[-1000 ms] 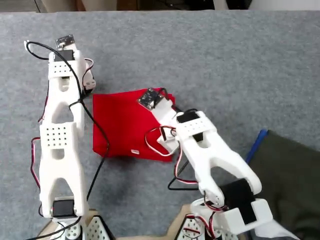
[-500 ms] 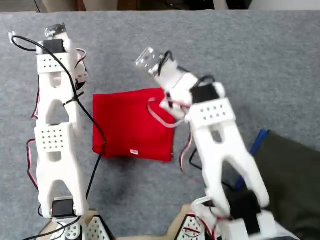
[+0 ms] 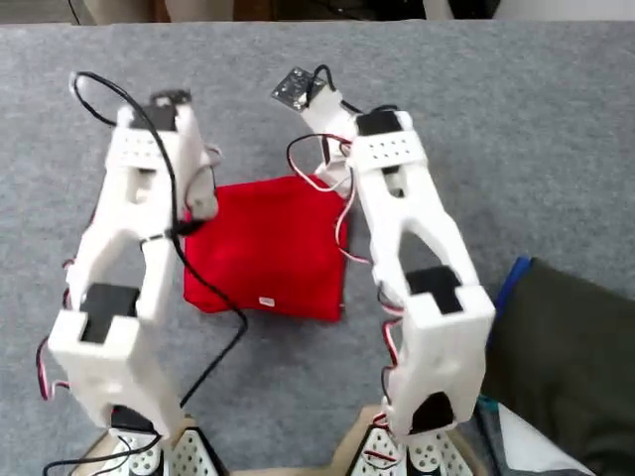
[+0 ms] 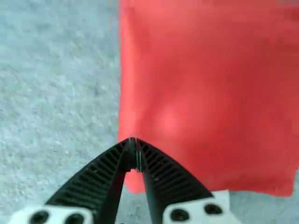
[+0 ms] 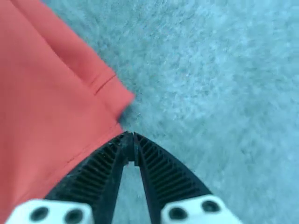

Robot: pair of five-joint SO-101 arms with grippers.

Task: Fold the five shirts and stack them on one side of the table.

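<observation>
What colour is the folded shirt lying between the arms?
Plain red; the shirt shows best in the high view.

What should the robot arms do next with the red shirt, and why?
Probably open both grippers and lower them onto the edges of the red shirt to grab it. It already looks folded, and the left gripper and right gripper are shut and empty, one near each side of it.

My grey worktop (image 3: 496,119) carries a folded red shirt (image 3: 268,248) at its middle; a dark green cloth (image 3: 575,347) lies near its right edge.
</observation>
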